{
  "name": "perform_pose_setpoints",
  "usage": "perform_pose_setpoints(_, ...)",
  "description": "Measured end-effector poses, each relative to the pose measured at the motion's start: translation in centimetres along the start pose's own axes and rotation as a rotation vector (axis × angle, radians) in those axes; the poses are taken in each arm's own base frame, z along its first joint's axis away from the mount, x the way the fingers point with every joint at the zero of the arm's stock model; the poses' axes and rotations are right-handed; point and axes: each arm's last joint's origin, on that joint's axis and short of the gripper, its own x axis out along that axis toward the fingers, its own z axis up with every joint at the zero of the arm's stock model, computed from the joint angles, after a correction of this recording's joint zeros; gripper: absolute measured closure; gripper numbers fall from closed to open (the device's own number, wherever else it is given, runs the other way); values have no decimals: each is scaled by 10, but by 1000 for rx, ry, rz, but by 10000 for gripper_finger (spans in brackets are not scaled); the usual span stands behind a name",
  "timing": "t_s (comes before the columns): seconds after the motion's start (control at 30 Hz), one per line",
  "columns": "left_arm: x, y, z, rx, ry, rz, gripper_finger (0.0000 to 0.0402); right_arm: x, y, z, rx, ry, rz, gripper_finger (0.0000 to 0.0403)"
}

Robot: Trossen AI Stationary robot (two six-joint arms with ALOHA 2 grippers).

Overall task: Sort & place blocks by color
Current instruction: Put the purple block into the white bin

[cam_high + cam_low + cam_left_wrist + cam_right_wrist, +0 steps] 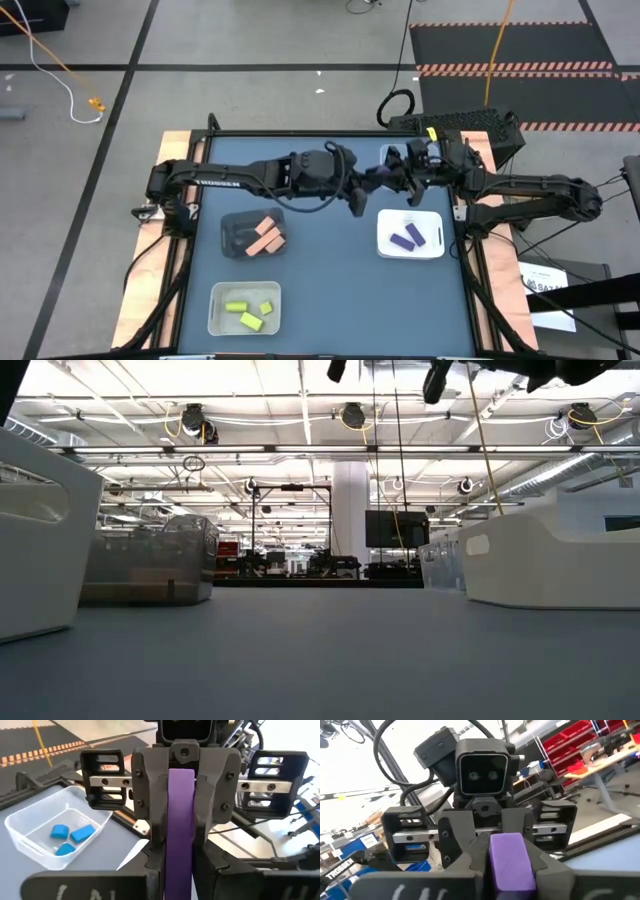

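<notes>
A purple block [180, 820], a long bar, hangs high above the table's far middle between my two grippers, which face each other. My left gripper [180, 870] reaches in from the left and is shut on one end. My right gripper [507, 872] comes from the right and is shut on the other end. In the high view they meet at the purple block [376, 176]. Two more purple blocks lie in the white tray [410, 250]. Salmon blocks [265, 238] lie in a clear bin, yellow-green blocks [248, 312] in a white bin, and blue blocks [67, 836] in a clear bin. My left gripper pinches the bar's left end [179, 862] between its two fingers. It comes level from the table's left, with the bar running out along the fingers, lifted clear of the table. My right gripper pinches the bar's opposite end [181, 782] between its two fingers [150, 795]. It comes about level from the table's right, along the bar. In its own wrist view the bar's end face [507, 852] shows between the fingers.
The clear bin of blue blocks [30, 820] stands at the table's far edge under the arms. The salmon bin [235, 228] and the yellow-green bin [222, 300] stand left of centre, and the white tray stands on the right. Bare blue tabletop [330, 290] lies between them.
</notes>
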Motion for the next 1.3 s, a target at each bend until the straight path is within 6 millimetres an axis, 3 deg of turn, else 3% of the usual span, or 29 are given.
perform_pose_setpoints(0.37, 0, -2, -1, -15, -3, 10, 294, -7, 4, 3, 17, 16, 8, 368)
perform_pose_setpoints(0.63, 0, -4, -4, -11, 43, -46, 251, -24, 0, 7, -8, 65, -74, 368)
perform_pose_setpoints(1.0, -3, -7, -18, -19, 154, -27, 187, -52, 4, 25, -49, -21, -158, 368)
perform_pose_setpoints(1.1, -5, -5, -25, -28, 222, 14, 186, -58, 4, 19, 3, 47, -184, 368)
perform_pose_setpoints(1.3, -11, 7, -42, -40, 399, 146, 186, -69, 5, -14, 239, 373, -239, 368)
